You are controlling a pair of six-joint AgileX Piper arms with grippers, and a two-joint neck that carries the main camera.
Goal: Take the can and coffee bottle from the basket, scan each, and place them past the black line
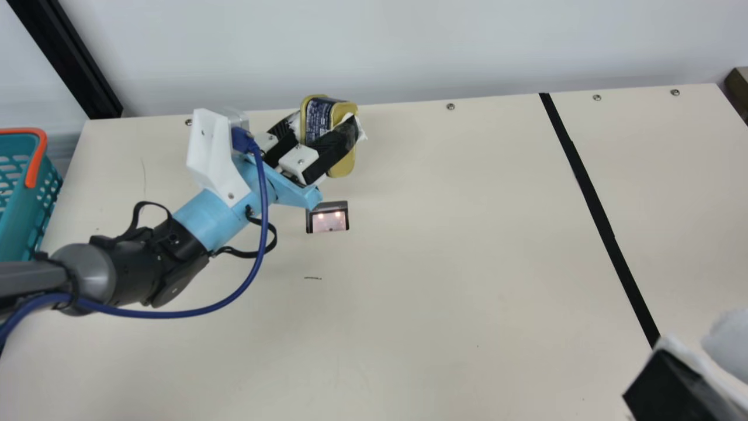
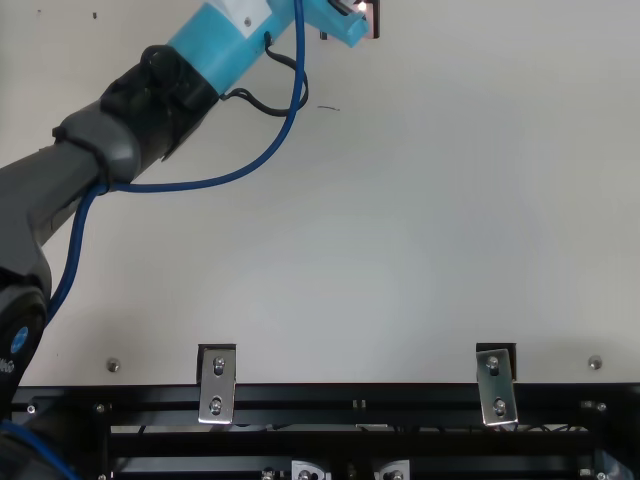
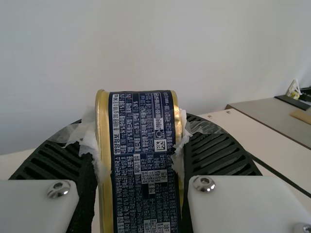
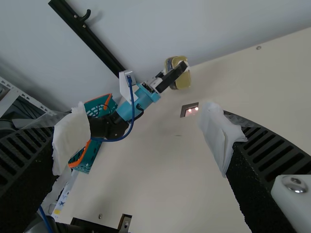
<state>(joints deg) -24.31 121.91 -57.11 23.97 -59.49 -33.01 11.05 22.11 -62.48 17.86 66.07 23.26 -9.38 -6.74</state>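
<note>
Left gripper [image 1: 325, 124] grasps the can [image 3: 143, 160] on the far side of the scanner [image 1: 328, 222], at left; the right gripper [image 4: 146, 136] gapes empty. To scan well, ease the can nearer, face its code to the lit window, and pause.

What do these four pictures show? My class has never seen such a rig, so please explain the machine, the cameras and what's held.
Two robot arms work at a cream table. The main view comes from a camera on a neck between them, the top view from a fixed camera above. Each wrist view looks out past that arm's own gripper.

The left gripper holds a gold-rimmed can with a dark blue label. The right gripper is open with nothing between its fingers.

The table has a small lit scanner and a black line. A teal basket is at the main view's left edge.
</note>
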